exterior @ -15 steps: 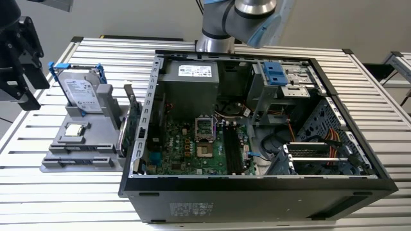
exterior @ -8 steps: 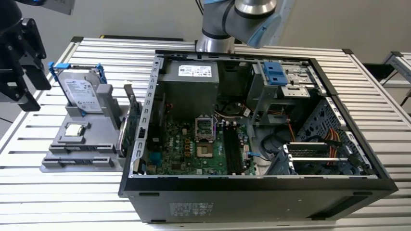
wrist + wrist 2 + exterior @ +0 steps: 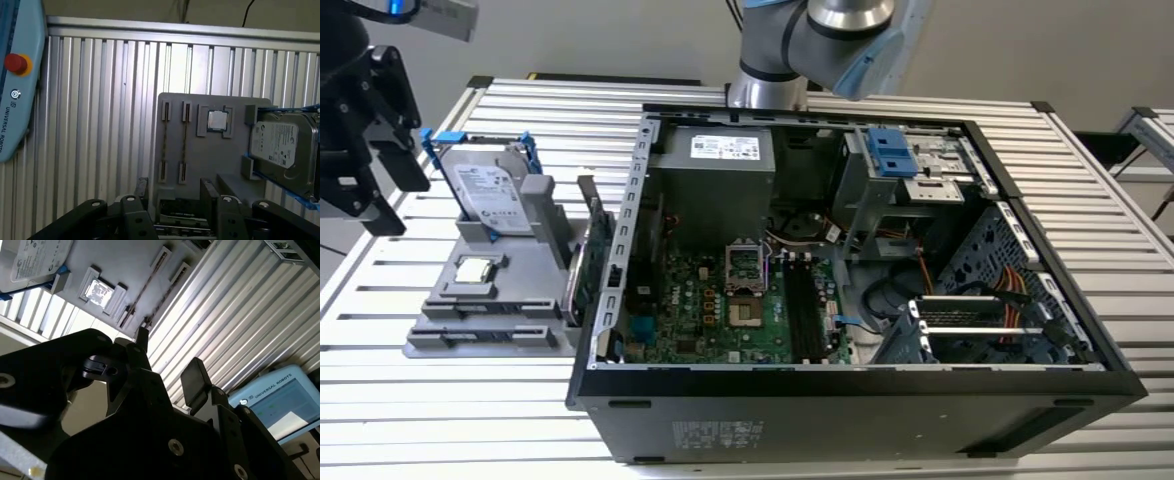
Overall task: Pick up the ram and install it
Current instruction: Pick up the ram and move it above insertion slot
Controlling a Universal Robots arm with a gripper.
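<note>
The claw (image 3: 175, 186) hangs released, its fingers (image 3: 142, 187) spread and holding nothing, close to the gray holder (image 3: 200, 160) on the ribbed desk (image 3: 100, 125). The ram (image 3: 184, 142) stands on edge in that holder's slots, near the processor (image 3: 217, 120) and hard drive (image 3: 282, 142).

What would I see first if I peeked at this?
The big black computer case lies open in the middle of the exterior view, with its green motherboard showing inside. On the exterior view's left, a shiny silver hard drive stands in a grey holder. In the first wrist view the gripper hangs over that holder with its fingers open, near the thin ram sticks.
</note>
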